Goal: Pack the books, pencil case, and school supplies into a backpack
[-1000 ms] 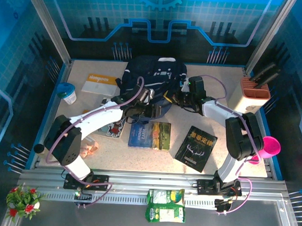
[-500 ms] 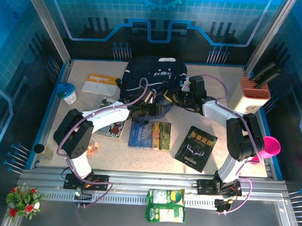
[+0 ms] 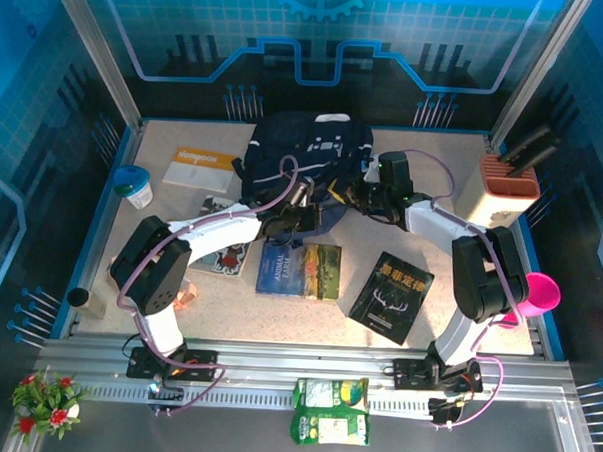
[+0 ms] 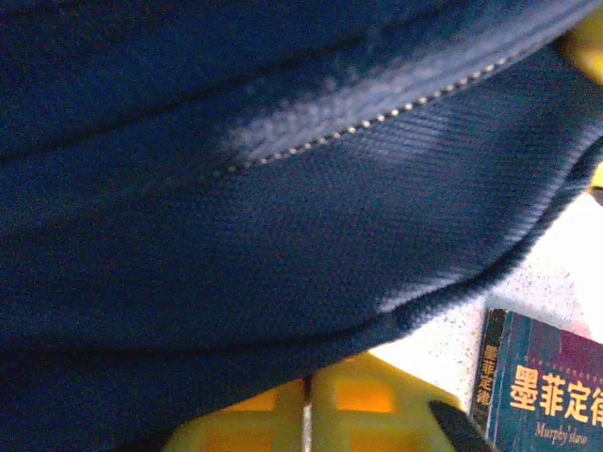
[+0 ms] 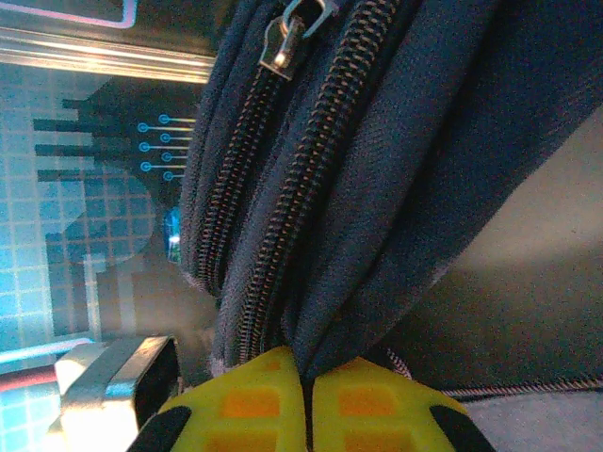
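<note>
The navy backpack lies at the back middle of the table. My left gripper is at its near edge; in the left wrist view its yellow fingertips meet, shut on the hem of the backpack's fabric. My right gripper is at the backpack's right side, its fingertips shut on a fold of the backpack beside two zipper tracks. The Animal Farm book and the black book lie flat in front. The grey-cover book is partly under my left arm.
An orange-and-white booklet and a blue-lidded cup lie at the left. A pen holder and pink cup stand at the right edge. A green snack bag sits on the front rail. The black book's corner shows past the hem.
My left gripper has moved in to the backpack's near edge and closed from open onto the fabric. The right gripper has kept its grip and place.
</note>
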